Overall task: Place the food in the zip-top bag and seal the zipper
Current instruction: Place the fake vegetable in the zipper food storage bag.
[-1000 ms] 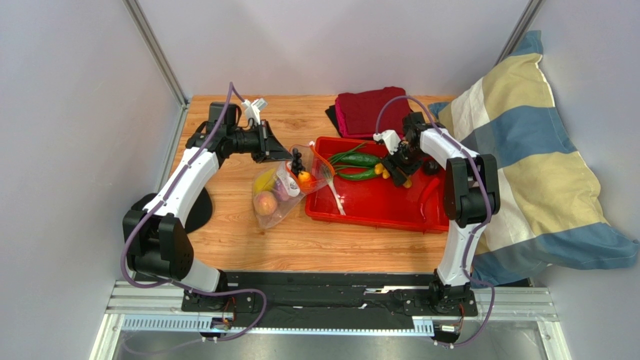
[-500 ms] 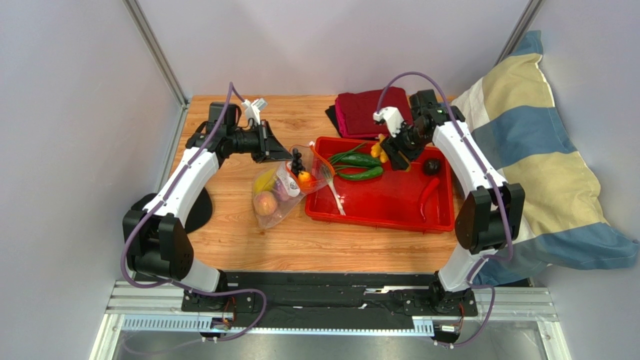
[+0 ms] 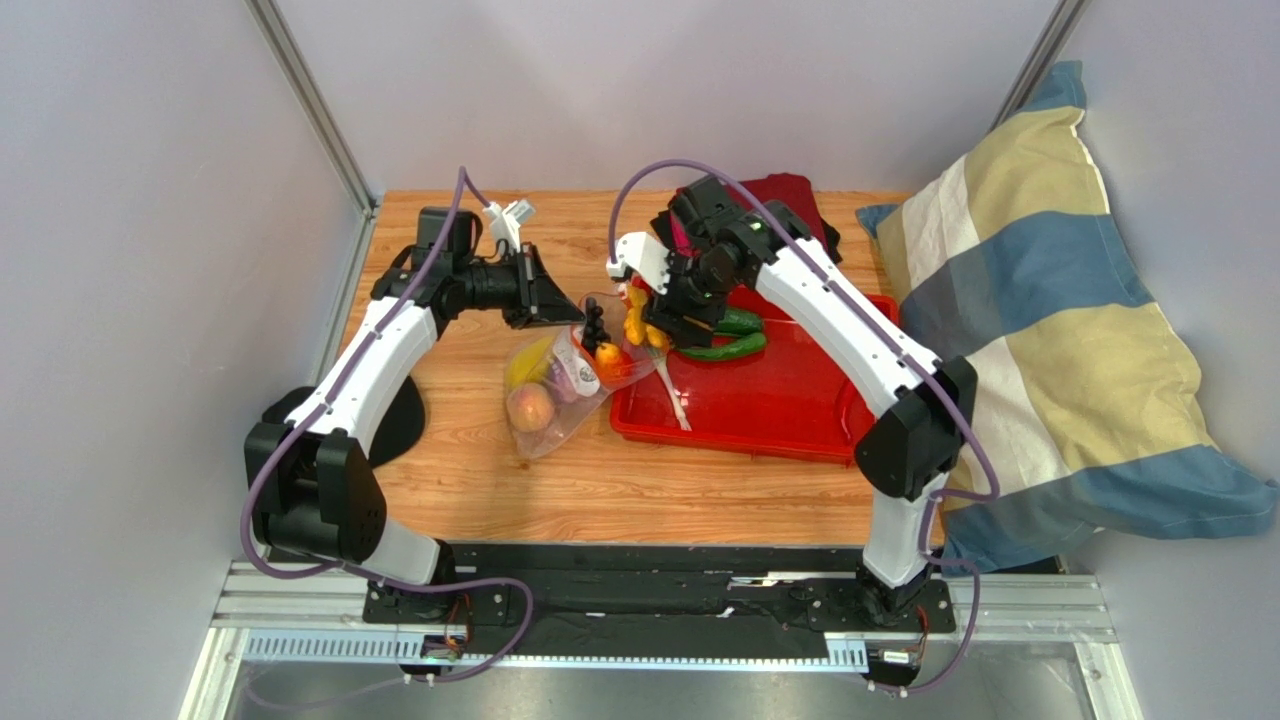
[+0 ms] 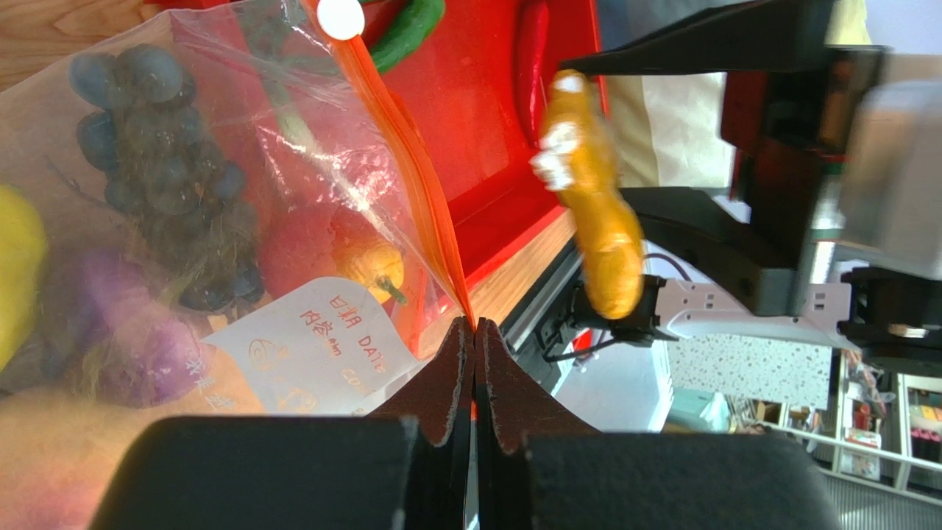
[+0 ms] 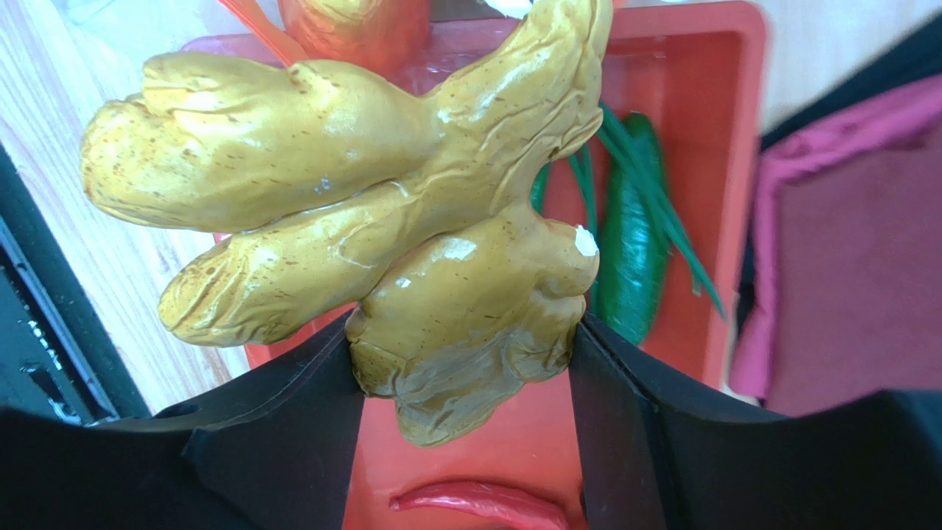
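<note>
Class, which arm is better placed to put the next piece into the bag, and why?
Right: the right gripper holds the knobbly yellow piece near the bag; the left gripper is pinching the zipper.

The left claw (image 4: 474, 342) is pinching the bag's (image 4: 276, 177) orange strip (image 4: 398, 155) tight. Grapes (image 4: 155, 133) are lying inside the bag, up and left of the claw. Up and to its right, the right claw (image 4: 606, 138) is holding a bumpy yellow piece (image 4: 592, 210).

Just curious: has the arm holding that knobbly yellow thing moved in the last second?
Yes. The right gripper, holding the knobbly yellow piece, has swung left across the red tray, from its middle to its left edge beside the zip-top bag.
</note>
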Tool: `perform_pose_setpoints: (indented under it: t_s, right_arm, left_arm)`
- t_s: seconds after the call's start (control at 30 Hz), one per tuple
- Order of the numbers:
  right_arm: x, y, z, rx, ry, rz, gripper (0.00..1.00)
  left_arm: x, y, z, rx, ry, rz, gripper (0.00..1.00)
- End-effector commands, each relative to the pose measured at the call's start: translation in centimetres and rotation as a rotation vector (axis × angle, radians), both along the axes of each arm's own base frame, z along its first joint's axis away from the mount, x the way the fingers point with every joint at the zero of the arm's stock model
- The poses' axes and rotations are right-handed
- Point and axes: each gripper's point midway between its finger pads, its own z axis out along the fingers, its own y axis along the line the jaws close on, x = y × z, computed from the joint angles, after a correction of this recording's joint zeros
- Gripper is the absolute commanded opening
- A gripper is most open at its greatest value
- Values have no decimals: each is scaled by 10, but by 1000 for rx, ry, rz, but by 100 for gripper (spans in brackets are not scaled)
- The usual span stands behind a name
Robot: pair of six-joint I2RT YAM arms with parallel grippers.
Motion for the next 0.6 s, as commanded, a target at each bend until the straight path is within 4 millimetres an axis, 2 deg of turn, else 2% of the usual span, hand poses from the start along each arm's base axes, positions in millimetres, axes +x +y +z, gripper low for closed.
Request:
perform_pose_setpoints:
  t_s: [0.0,0.1,0.17,0.43,0.57]
  right_arm:
    - [-15,13,-18,-57,78,68,28]
    - [-27,16,-39,-106,115,109,28]
    - [-27,18,-49,-128,121,121,28]
    - [-11,38,-42,-122,92,121,32]
    - [-5,45,-47,-118,86,112,34]
  left_arm:
    - [-11,-1,21,-22,-99,-43,0]
    - [-13,-2,21,-18,-110,-51,0]
    - [-16,-3,19,-15,-112,-59,0]
    - [-30,-11,5,-2,-89,-100,0]
    - [-35,-15,1,-2,-76,-116,0]
